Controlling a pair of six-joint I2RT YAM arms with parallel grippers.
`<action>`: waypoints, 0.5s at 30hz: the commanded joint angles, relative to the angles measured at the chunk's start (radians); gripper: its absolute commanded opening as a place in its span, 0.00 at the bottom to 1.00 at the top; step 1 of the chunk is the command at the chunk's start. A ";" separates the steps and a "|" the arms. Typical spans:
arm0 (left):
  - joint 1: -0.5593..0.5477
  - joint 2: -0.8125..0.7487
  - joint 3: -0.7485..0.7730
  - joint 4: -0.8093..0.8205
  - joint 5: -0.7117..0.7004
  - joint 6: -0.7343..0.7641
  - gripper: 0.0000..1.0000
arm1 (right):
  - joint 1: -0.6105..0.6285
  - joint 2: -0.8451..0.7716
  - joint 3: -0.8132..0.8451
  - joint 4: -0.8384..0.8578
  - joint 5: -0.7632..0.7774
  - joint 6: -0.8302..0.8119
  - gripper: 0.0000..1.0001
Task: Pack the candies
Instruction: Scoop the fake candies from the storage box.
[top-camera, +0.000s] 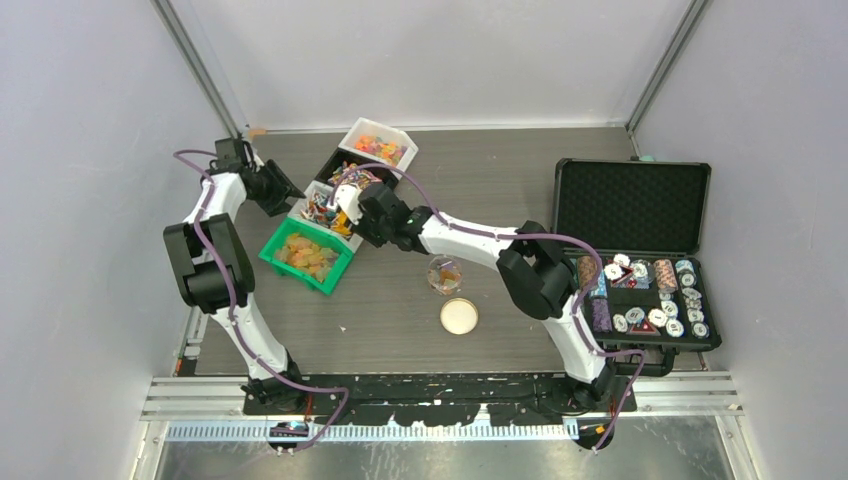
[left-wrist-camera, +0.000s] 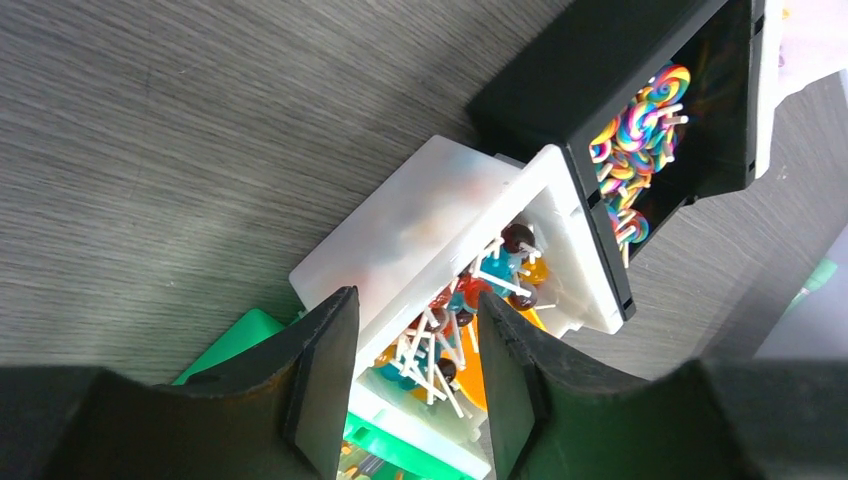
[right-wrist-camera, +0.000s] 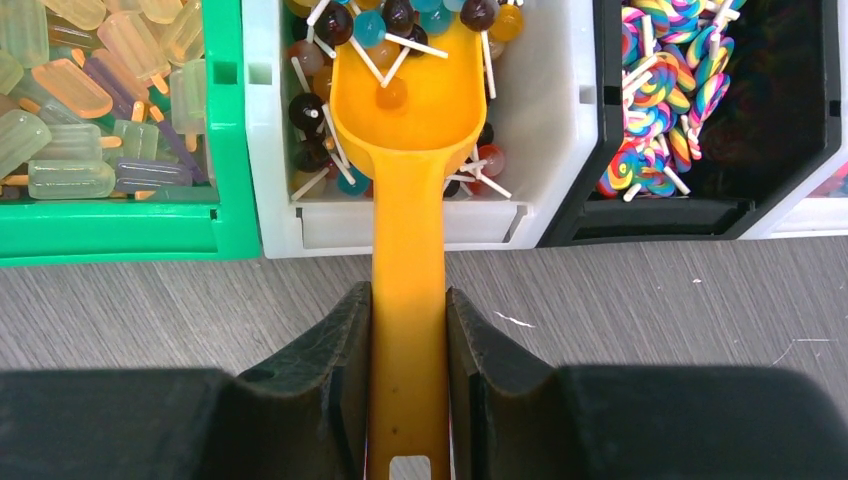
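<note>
On the left of the surface, the left fingers hang apart by the white bin. The right fingers clamp the scoop, its bowl among candies in that bin, between green bin and black bin.

Glossy candies, smooth plastic scoop

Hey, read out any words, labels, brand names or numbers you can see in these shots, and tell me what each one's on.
No text can be read in any view.
The poker chips in the black case have face markings too small to read.
No label shows on the orange scoop, green bin, white bin or black bin.
</note>
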 joint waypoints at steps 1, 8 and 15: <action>0.004 -0.001 0.058 -0.020 0.076 -0.033 0.50 | 0.001 -0.074 -0.080 0.140 0.005 0.021 0.00; 0.005 -0.002 0.061 -0.023 0.075 -0.044 0.56 | -0.005 -0.094 -0.187 0.323 0.011 0.059 0.00; 0.005 -0.011 0.079 -0.043 0.066 -0.037 0.57 | -0.005 -0.077 -0.240 0.428 0.045 0.091 0.00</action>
